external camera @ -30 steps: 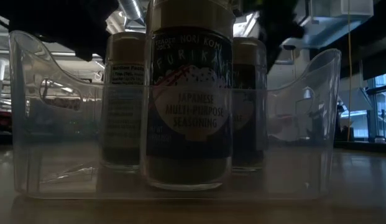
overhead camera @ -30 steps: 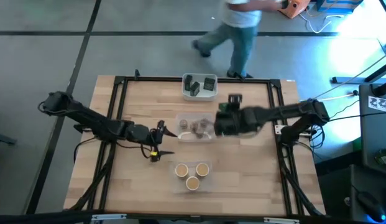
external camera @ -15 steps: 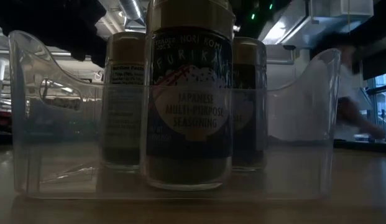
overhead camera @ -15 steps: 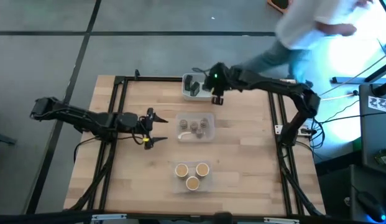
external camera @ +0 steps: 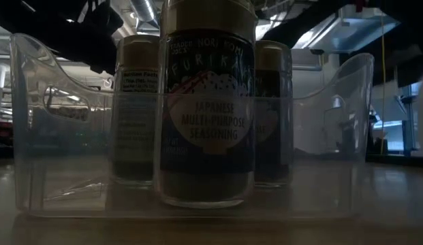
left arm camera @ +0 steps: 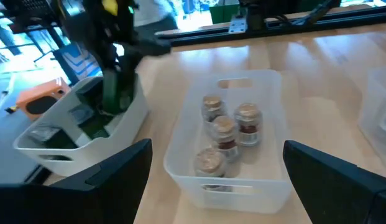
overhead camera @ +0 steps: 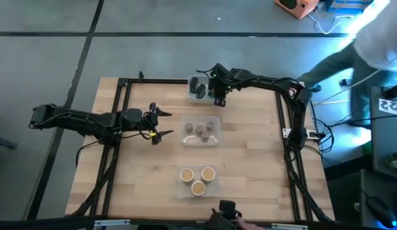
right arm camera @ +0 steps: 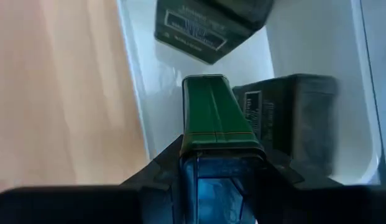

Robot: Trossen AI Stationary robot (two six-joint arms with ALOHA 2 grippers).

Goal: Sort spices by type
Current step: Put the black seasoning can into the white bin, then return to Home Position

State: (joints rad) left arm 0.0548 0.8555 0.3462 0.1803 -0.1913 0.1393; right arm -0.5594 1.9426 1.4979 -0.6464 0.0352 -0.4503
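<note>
My right gripper (overhead camera: pixel 218 94) is shut on a dark green spice tin (right arm camera: pixel 214 112) over the white tray (overhead camera: pixel 192 97) at the table's far edge. Two more dark tins (right arm camera: pixel 292 118) (right arm camera: pixel 211 22) lie in that tray. Several small brown-topped jars (left arm camera: pixel 225 132) stand in the white tray (overhead camera: pixel 185 139) at mid-table. Three tan-topped jars (overhead camera: pixel 197 179) stand in a clear tray (external camera: pixel 34 122) near the front. My left gripper (overhead camera: pixel 158 121) hangs open, left of the middle tray, its fingers pointing toward it. My right gripper pinches the green tin by its upper end (right arm camera: pixel 220 149) between its two fingers. The fingers slant down from above and lie along the tin. The tin (left arm camera: pixel 115 93) stands nearly upright with its lower end inside the far tray; whether it touches the floor I cannot tell.
A black frame rail (overhead camera: pixel 124 115) runs around the wooden tabletop. Bare wood lies left of the trays and between the middle and near trays. A person moves past beyond the table's far right corner (overhead camera: pixel 371 45).
My right gripper has swung from beside the middle tray toward the far edge, tipping downward, and now holds the tin down into the far white tray. My left gripper has drawn back toward the far-left, away from the near tray. A person has walked rightward behind the table.
</note>
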